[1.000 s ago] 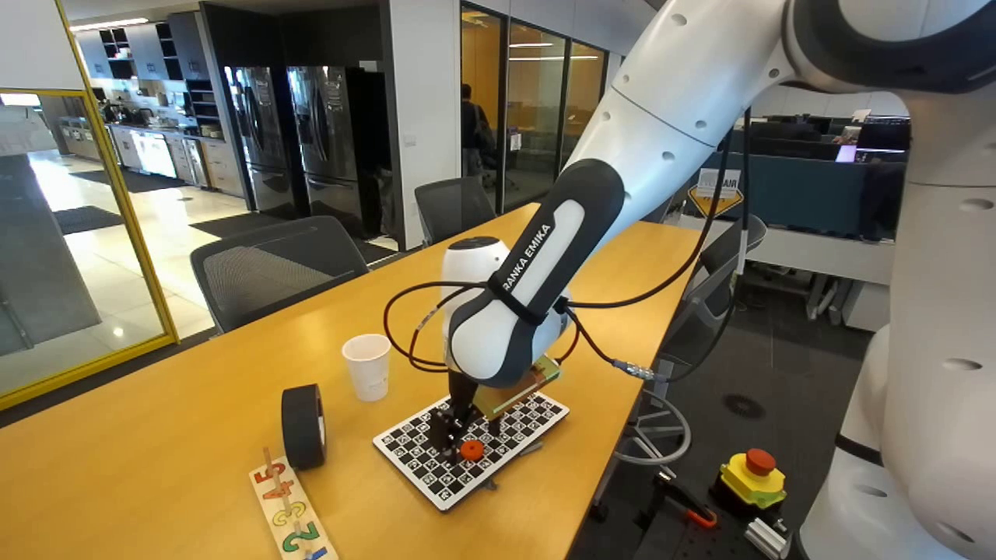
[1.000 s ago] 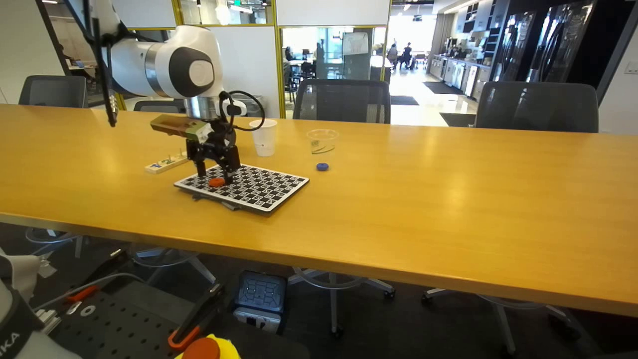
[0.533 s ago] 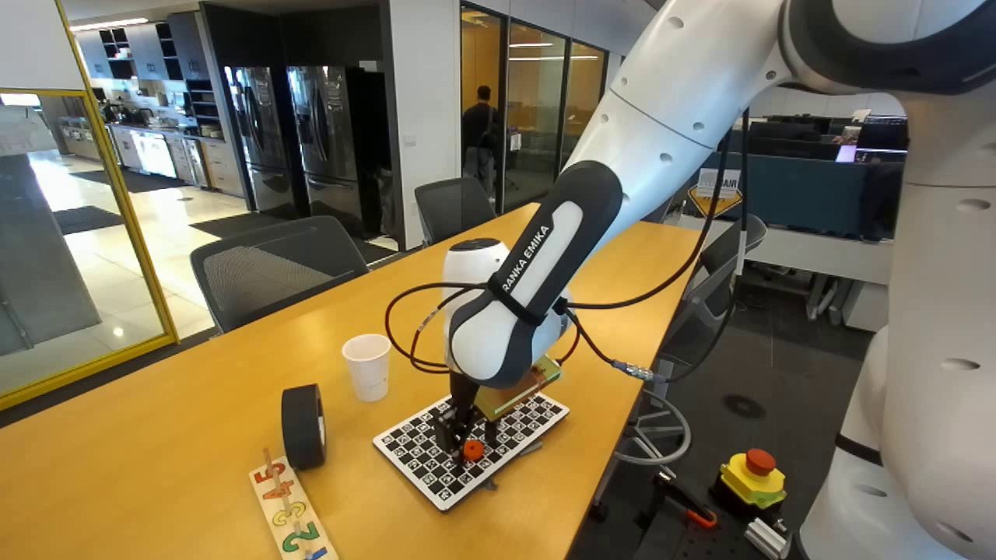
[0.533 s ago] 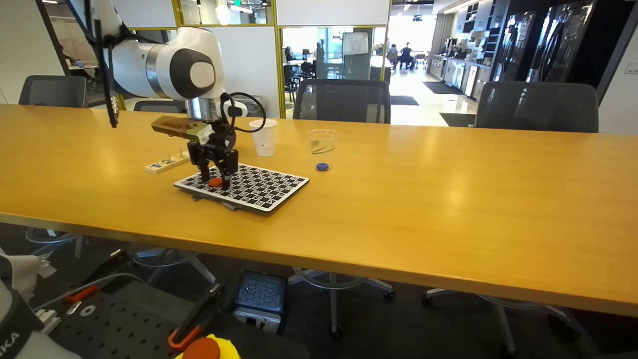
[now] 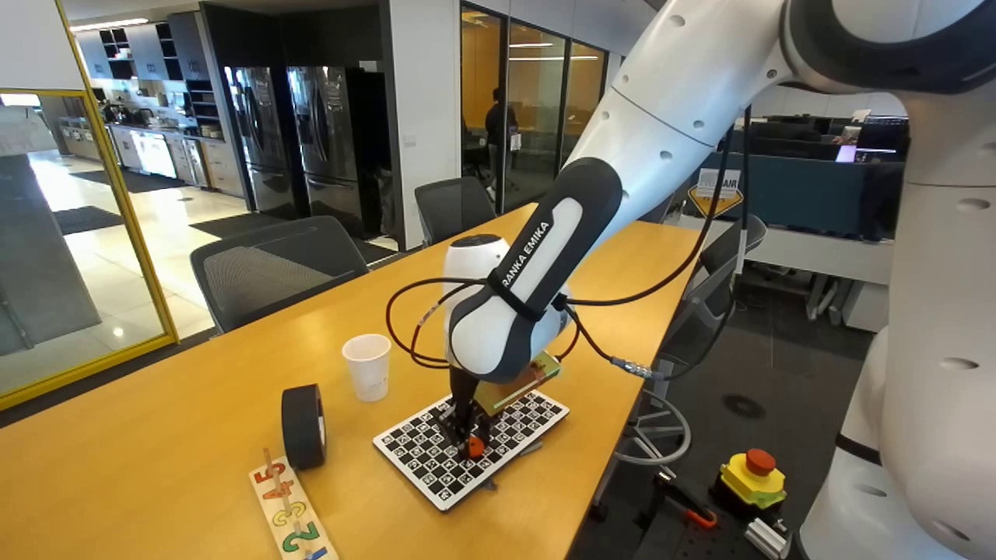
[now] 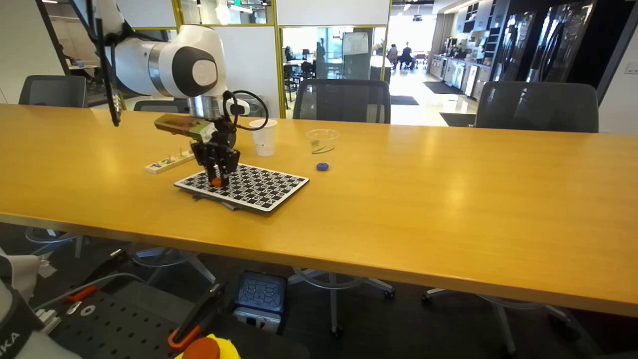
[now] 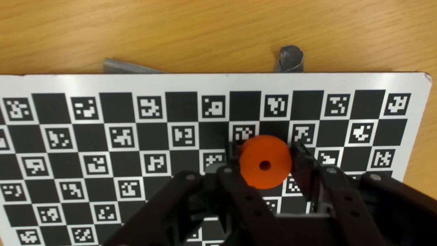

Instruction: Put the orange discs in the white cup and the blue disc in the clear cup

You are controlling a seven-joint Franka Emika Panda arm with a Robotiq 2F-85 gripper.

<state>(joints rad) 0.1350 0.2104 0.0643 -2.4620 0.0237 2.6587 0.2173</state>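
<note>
Robotiq gripper (image 7: pixel 265 152) points down over the ChArUco board (image 7: pixel 184 82), and its two fingers are closed as far as the width of one orange disc (image 7: pixel 264 153). According to the wrist view, the fingertips touch this disc on two opposite sides, so it is held between them, and the small hole in its middle faces the camera. Whether the disc rests on the board or is slightly above it, I cannot tell.

The white cup (image 5: pixel 367 372) stands upright on the wooden table (image 6: pixel 448 209), near the board but apart from it. The clear cup (image 6: pixel 323 142) stands upright as well; it is faint in an exterior view, where the blue disc (image 6: pixel 322 167) lies flat on the table just in front of it, on the camera side.

Near the white cup, in an exterior view, a black roll (image 5: pixel 302 428) stands on its curved side. It is very close to the end of a wooden number board (image 5: pixel 289 509) with coloured figures and upright pegs; I cannot tell if they touch. From under the ChArUco board, two grey strips (image 7: pixel 290 59) come out onto the table.
</note>
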